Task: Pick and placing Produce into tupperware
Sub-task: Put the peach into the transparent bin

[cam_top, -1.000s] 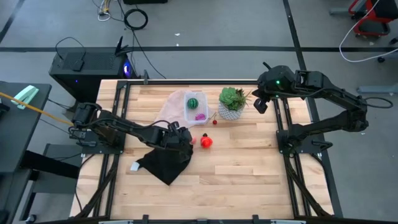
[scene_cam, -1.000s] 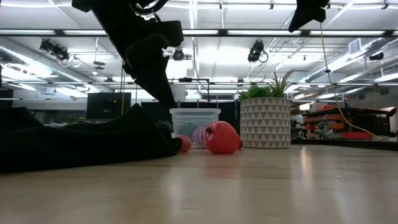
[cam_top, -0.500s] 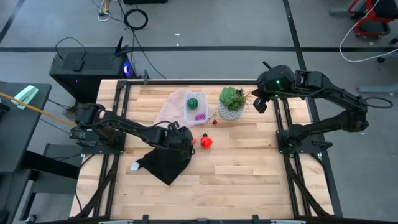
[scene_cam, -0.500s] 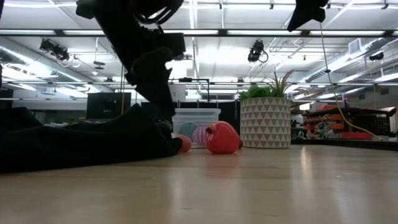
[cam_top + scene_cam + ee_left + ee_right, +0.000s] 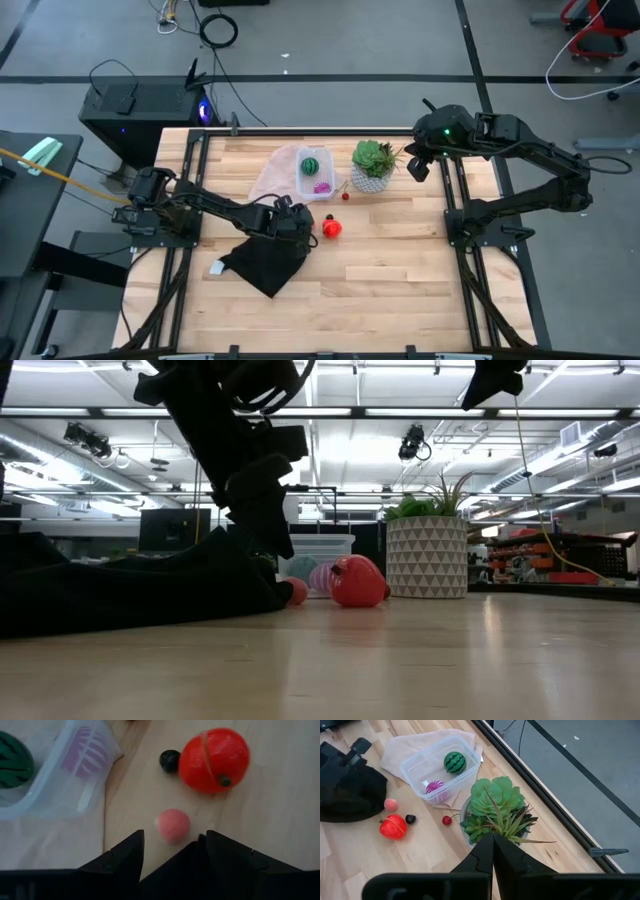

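Left gripper [image 5: 172, 851] is being held low over the wooden table [image 5: 400, 270], its two dark fingers [image 5: 125, 855] parted and gripping nothing, with a small round pink toy fruit [image 5: 172, 825] lying on the wood just ahead of the gap between them. A crumpled black cloth [image 5: 262, 262] is being overlapped by the same gripper [image 5: 297, 226] at its edge nearest the fruit.

Just beyond the pink fruit, a round red-orange toy tomato [image 5: 214, 754] with a dark stem is being seen on the bare wood, with a small black round bit [image 5: 170, 760] touching its side. Farther from the pink fruit, a tiny red cherry on a stalk [image 5: 447, 820] is lying near the foot of the plant pot.

Beyond these, the clear rectangular plastic tub with rounded corners [image 5: 303, 177] is resting on a pale pinkish translucent sheet [image 5: 275, 172]. A green striped toy watermelon ball [image 5: 311, 165] and a magenta-purple ribbed piece [image 5: 322, 187] are being held inside the tub. Just beside the tub, a green succulent in a white patterned pot [image 5: 374, 165] is standing upright.

Right gripper [image 5: 417, 166] is being held raised past the succulent, well apart from the pink fruit, its fingers [image 5: 482, 855] pressed together and empty.
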Controlling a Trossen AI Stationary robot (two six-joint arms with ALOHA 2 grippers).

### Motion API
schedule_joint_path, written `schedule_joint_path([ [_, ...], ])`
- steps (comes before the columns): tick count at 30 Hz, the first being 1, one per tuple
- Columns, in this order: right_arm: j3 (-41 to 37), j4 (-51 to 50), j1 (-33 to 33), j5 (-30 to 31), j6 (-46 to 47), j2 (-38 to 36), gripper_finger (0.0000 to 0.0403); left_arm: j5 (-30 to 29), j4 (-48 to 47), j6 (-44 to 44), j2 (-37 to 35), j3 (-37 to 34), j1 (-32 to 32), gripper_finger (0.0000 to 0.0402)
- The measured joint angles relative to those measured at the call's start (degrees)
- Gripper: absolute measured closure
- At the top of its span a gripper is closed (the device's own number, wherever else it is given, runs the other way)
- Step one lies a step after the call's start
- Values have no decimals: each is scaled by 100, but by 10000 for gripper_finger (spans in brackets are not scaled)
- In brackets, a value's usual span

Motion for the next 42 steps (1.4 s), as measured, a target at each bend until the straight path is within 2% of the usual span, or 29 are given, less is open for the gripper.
schedule_joint_path([
  [14, 0, -2, -2, 0, -2, 0, 387, 433, 499, -137, 0, 0, 156, 125],
  [23, 0, -2, -2, -2, -2, 0, 387, 517, 479, -160, 134, 2, 190, 119],
  [28, 0, -4, -2, -2, -2, 0, 387, 765, 482, -362, 344, -4, 261, 107],
  [36, 0, -2, -1, -4, 22, 0, 387, 772, 490, -358, 380, -4, 257, 88],
  [42, 0, -4, 0, -4, 24, 0, 387, 650, 451, -395, 498, -4, 289, 96],
])
